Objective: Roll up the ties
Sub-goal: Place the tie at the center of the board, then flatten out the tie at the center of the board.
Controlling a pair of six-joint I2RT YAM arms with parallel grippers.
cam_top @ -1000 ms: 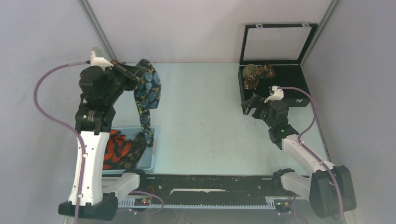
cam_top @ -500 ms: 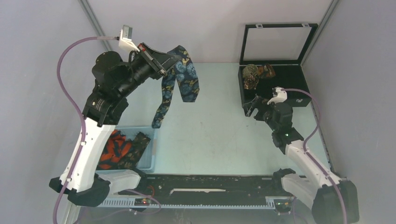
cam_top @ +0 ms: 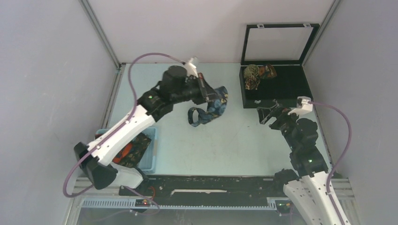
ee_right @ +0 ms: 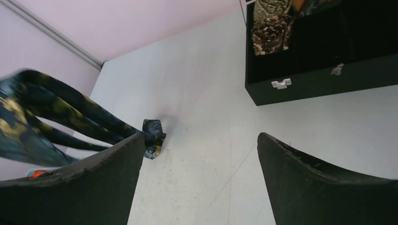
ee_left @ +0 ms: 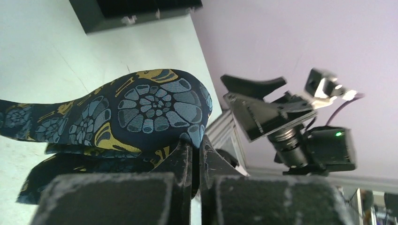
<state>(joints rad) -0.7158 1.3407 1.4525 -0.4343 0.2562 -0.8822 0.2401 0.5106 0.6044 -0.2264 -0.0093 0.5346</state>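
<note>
Left hand point(cam_top: 204, 93) is clamped shut on the navy tie point(cam_top: 217, 107), pinching a fold near the wide end; in the wrist view the fabric bulges over the fingertips. The rest of its length hangs in a loose loop whose lower part reaches the worktop point(cam_top: 225, 140) near the middle. How much of it rests there cannot be told. Right hand point(cam_top: 269, 114) stands wide open and empty, just in front of the black case point(cam_top: 281, 101) and apart from the tie. A few rolled ties point(cam_top: 256, 75) sit in the case's back-left corner. Several unrolled ties point(cam_top: 126, 151), orange-red and dark, lie heaped in the blue bin point(cam_top: 149, 161) at the near left.

Assessment: the tie is light, limp and probably slick. It will fold, twist and slide rather than hold a shape. It should be laid flat and straight before rolling. The best hold is at one end, across the full width, with the other hand pinning the length; a pinch in mid-fold is likely to bunch it
</note>
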